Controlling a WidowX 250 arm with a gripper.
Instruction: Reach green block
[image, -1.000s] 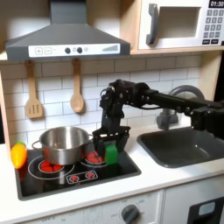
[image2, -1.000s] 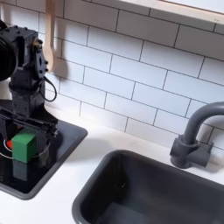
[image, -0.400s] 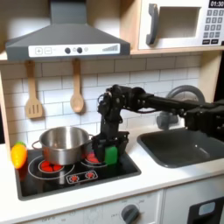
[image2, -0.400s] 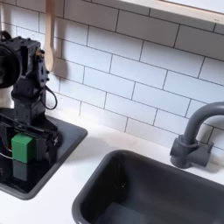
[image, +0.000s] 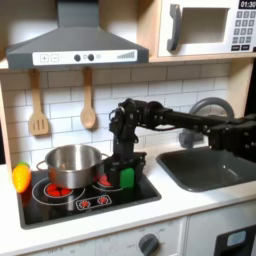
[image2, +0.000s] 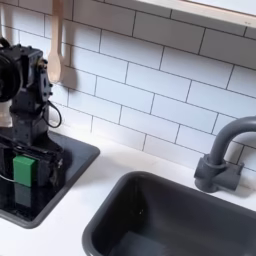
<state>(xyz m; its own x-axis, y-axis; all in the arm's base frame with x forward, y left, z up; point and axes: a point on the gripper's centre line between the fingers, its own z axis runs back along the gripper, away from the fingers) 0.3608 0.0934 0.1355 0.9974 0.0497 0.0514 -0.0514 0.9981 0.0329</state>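
At the first exterior view's left edge sits a yellow-orange toy (image: 21, 177), then a steel pot (image: 69, 165) on the black toy stovetop (image: 88, 203). Your small bright green block (image: 126, 176) stands just right of the pot, low centre; in the second exterior view it sits lower left (image2: 25, 169). Your hand (image: 121, 168) hangs over it, fingers apart and straddling it. Descend crookedly and a finger could knock the block toward the pot.

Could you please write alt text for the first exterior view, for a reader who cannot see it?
A black robot arm reaches from the right over a toy stove, its end effector lowered around a green block on the black cooktop. A steel pot sits left of it, and a sink to the right.
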